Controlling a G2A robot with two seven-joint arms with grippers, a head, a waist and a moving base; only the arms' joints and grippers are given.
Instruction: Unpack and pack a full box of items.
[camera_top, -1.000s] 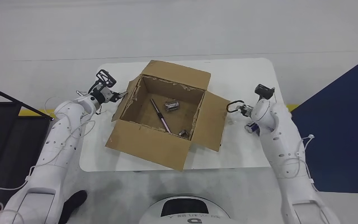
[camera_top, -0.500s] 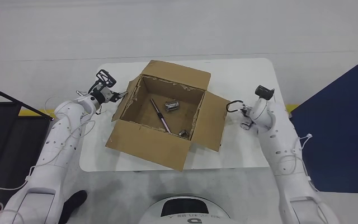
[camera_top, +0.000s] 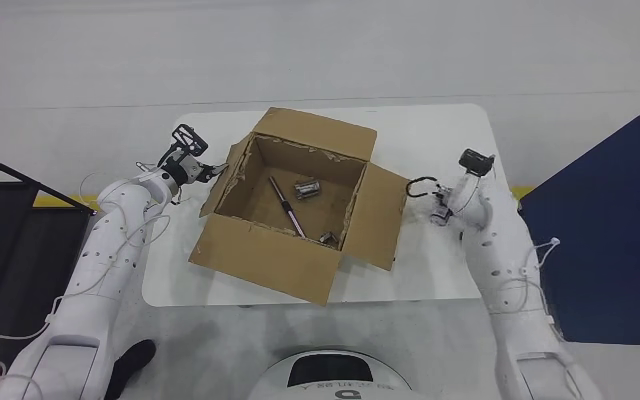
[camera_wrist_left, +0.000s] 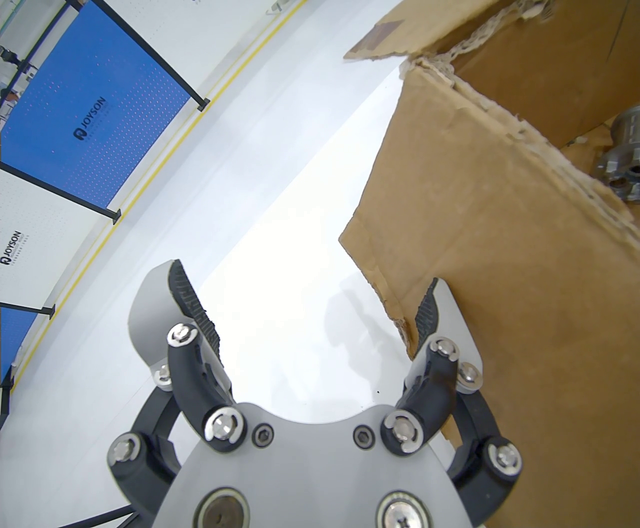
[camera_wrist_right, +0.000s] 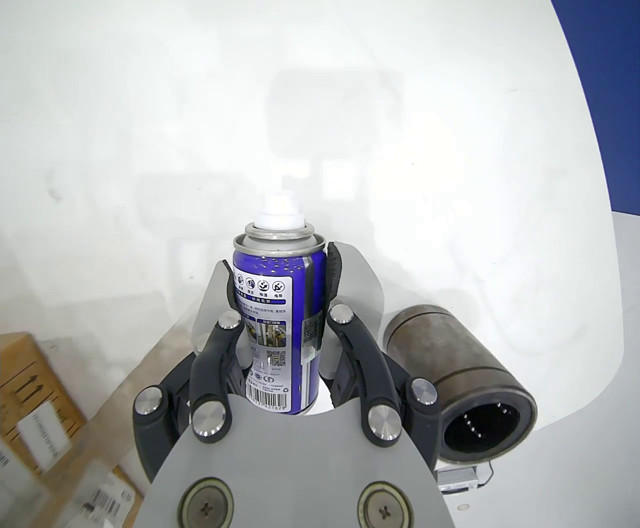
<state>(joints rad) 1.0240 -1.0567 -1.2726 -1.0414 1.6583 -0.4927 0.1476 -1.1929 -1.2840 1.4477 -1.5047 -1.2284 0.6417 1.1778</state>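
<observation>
An open cardboard box (camera_top: 262, 256) stands mid-table, its flaps folded outward. Inside lie a dark rod (camera_top: 285, 206), a metal part (camera_top: 307, 188) and a small metal piece (camera_top: 327, 238). My left gripper (camera_top: 212, 172) is open at the box's left side, with the torn edge of the left flap (camera_wrist_left: 400, 320) just inside one finger (camera_wrist_left: 437, 305). To the right of the box, my right gripper (camera_wrist_right: 280, 285) is shut on a blue spray can (camera_wrist_right: 277, 305) with a white nozzle, held above the table. A steel cylinder (camera_wrist_right: 450, 370) lies on the table beside it.
The white table (camera_top: 440, 270) has bare surface right of the box and a narrow strip on the left. A blue panel (camera_top: 600, 230) stands off the table's right edge, and a black frame (camera_top: 25, 200) stands to the left.
My right gripper, open before, has closed on the spray can. The left arm and the box have not moved.
</observation>
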